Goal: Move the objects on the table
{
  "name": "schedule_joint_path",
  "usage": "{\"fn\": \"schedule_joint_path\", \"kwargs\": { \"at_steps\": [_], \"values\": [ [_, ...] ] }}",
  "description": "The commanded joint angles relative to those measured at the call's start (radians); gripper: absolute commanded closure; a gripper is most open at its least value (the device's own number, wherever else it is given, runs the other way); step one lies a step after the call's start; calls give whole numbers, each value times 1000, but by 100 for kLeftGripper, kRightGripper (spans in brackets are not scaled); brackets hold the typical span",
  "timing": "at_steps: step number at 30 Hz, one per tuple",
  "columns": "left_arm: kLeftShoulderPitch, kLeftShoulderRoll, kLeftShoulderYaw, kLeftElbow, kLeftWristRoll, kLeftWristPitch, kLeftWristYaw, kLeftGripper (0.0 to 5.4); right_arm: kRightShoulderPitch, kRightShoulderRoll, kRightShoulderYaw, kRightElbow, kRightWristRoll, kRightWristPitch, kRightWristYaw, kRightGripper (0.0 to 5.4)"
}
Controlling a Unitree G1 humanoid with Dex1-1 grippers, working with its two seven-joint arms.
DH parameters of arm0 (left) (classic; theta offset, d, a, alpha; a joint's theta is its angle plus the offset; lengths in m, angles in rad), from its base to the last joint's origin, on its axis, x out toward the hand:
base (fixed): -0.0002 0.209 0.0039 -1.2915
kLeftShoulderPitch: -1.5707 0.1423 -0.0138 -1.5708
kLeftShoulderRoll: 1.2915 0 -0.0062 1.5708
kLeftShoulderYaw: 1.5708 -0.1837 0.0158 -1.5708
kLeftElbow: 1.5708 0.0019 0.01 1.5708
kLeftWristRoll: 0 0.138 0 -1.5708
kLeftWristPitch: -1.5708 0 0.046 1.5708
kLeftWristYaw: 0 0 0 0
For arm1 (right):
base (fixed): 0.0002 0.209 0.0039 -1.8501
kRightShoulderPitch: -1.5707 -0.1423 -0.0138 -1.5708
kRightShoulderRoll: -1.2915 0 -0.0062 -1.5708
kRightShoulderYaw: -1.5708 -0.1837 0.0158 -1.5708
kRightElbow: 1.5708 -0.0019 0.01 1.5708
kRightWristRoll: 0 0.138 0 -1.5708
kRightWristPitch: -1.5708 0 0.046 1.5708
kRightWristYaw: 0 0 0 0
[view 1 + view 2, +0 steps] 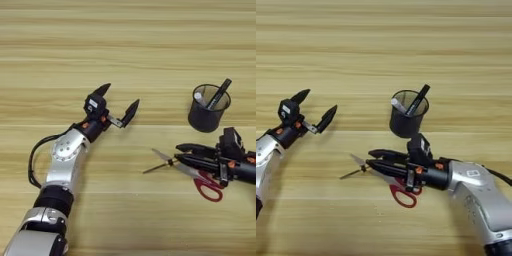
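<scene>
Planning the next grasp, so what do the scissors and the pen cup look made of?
Scissors: blades look like bare steel, pale and shiny; handle loops look like glossy red plastic. Pen cup: looks like black wire mesh, matt, its wall finely gridded; probably metal.

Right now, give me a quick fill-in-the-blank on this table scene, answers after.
1. Both markers stand inside the black mesh ____.
2. The scissors have ____ handles.
3. The left claw hovers with its fingers ____.
4. The right claw is over the scissors' ____, which are closed together.

Answers: pen cup; red; open; blades
</scene>
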Motion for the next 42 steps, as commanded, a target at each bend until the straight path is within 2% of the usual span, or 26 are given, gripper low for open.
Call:
{"fn": "schedule_joint_path", "kwargs": {
  "at_steps": [1,7,16,26,42],
  "values": [
    [-2,1,0,-5,15,-9,3,0,-9,11,35,49,-54,-19,4,460],
    [-2,0,-1,-6,15,-8,4,0,-15,4,60,98,-110,-55,11,460],
    [-1,0,-2,-7,16,-7,4,0,-9,-29,58,154,-148,-90,53,460],
    [-4,0,-1,-5,16,-8,4,0,-12,-47,61,199,-173,-110,77,460],
    [-1,2,0,-8,15,-7,2,0,-9,-38,74,252,-197,-138,72,460]
  ]
}}
